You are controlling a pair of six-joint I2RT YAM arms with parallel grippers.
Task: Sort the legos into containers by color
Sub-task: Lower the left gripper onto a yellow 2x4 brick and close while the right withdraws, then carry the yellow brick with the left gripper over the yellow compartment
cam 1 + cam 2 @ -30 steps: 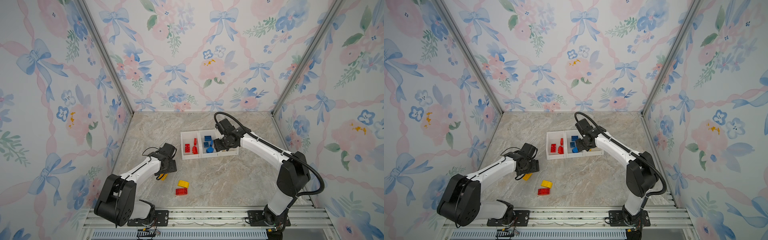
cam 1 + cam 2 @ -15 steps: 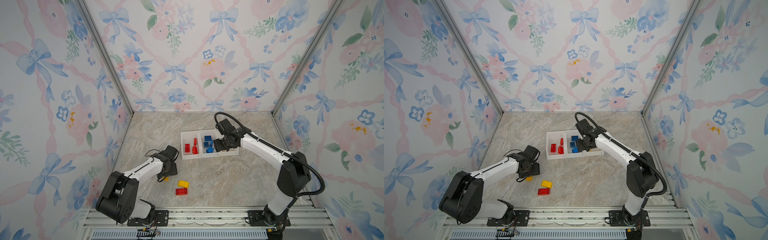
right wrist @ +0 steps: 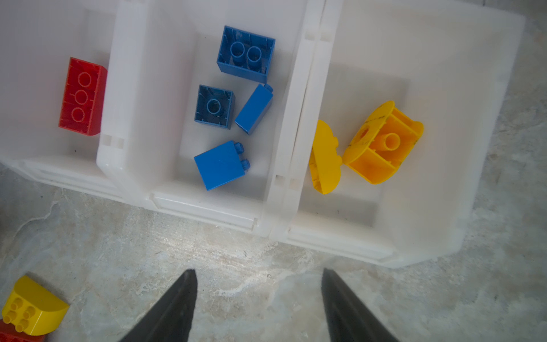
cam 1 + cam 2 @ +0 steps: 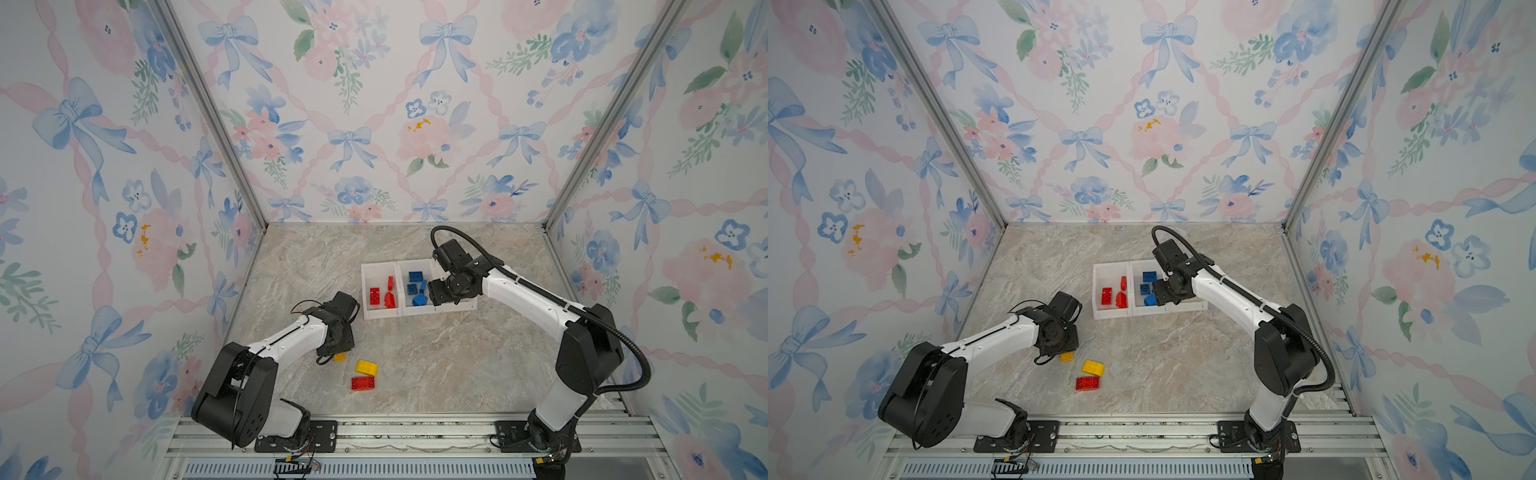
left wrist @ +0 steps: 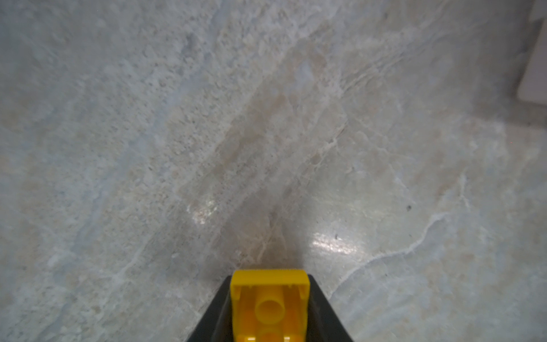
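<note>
Legos (image 4: 1088,383) are small plastic bricks with bumps. Two lie loose low in both top views, a little left of the middle: a flat red brick (image 4: 364,382) and a curved yellow brick (image 4: 366,367) just above it. To their left, the left claw (image 5: 269,281) is squeezed onto a small yellow brick (image 5: 270,308). The left wrist view shows that brick's hollow underside, with a black finger (image 5: 216,319) tight on each side, over the grey marble table (image 4: 436,365). Farther up, near the middle of the frame, stand three white plastic bins (image 4: 382,314) joined in a row. The left bin holds three red bricks (image 4: 375,296). The middle bin holds four blue bricks (image 3: 245,53). The right bin holds two curved yellow pieces (image 3: 383,142), seen only in the right wrist view. The right claw (image 3: 260,296) hangs over the right end of the row, its fingers wide apart with nothing between them.
</note>
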